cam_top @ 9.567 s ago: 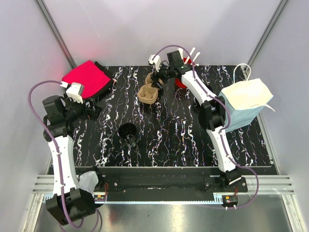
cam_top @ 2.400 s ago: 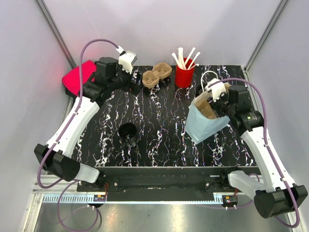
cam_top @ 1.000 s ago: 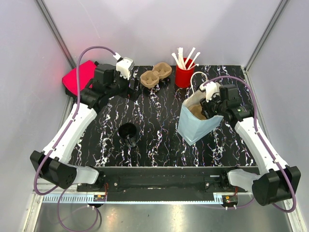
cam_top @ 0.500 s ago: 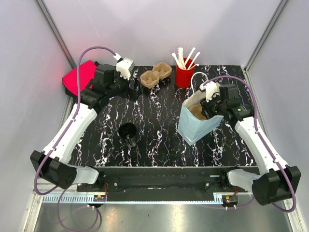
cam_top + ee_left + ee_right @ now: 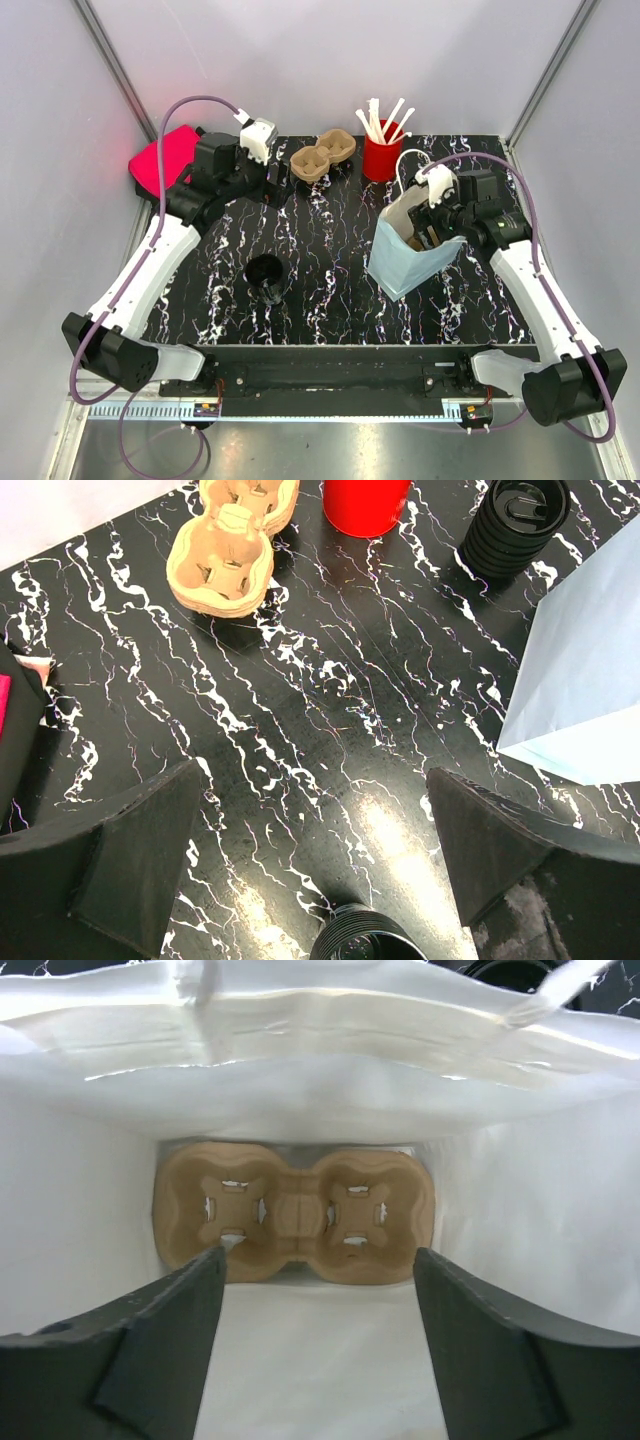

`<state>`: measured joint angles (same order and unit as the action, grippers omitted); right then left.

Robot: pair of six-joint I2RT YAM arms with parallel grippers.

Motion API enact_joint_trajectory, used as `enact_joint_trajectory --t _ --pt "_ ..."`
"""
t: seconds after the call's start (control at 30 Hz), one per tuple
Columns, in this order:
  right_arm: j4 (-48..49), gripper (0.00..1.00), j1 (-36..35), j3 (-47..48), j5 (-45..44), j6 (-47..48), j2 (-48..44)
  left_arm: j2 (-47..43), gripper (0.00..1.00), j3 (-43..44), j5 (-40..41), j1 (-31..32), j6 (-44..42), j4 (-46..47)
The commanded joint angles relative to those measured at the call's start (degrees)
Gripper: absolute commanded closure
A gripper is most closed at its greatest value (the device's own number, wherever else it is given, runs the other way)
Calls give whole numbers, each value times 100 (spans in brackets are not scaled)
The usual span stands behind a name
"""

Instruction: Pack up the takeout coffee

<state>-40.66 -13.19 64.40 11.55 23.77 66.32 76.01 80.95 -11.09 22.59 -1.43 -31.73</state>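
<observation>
Right wrist camera looked down into the paper bag [image 5: 90,1210], whose white inner walls closed round my right gripper [image 5: 318,1260]. Its two fingers stood wide apart with nothing between them, inside the bag's mouth. Ahead of the fingertips, flat on the bag's bottom, lay a two-cup cardboard carrier [image 5: 295,1210]. Past the bag's far rim, up and to the right of that gripper, a sliver of something black showed; I could not tell what it was.

My left gripper [image 5: 312,780] hung over the black marbled table [image 5: 330,680], likewise spread wide and empty. The takeout coffee [image 5: 512,518], a ribbed black cup under a black lid, stood upright on the table far ahead of this gripper and to its right. It was near the red cup [image 5: 365,498] without touching it, and just beyond the bag's pale blue outer corner, outside the bag. Ahead and to the left of the fingers lay a spare two-cup cardboard carrier. At the near edge of that view, between the fingers, stood a lidless black cup [image 5: 355,945].

From above, white stirrers [image 5: 383,112] stuck up out of the red cup, and the coffee was hidden behind the bag and my right arm.
</observation>
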Motion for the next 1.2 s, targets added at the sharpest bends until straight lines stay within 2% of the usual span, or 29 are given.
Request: enact_joint_trajectory --t 0.0,0.17,0.3,1.17 --pt "-178 17 -43 433 -12 66 -208 -253 1 -35 -16 -18 -6 299" --pt "-363 6 -43 617 5 128 -260 -244 1 17 -7 -18 -6 281" --pt "-468 4 -43 732 -12 181 -278 -236 1 44 -42 -18 11 263" --pt "-1672 0 -43 1996 137 488 -717 -209 1 211 -95 -18 46 167"
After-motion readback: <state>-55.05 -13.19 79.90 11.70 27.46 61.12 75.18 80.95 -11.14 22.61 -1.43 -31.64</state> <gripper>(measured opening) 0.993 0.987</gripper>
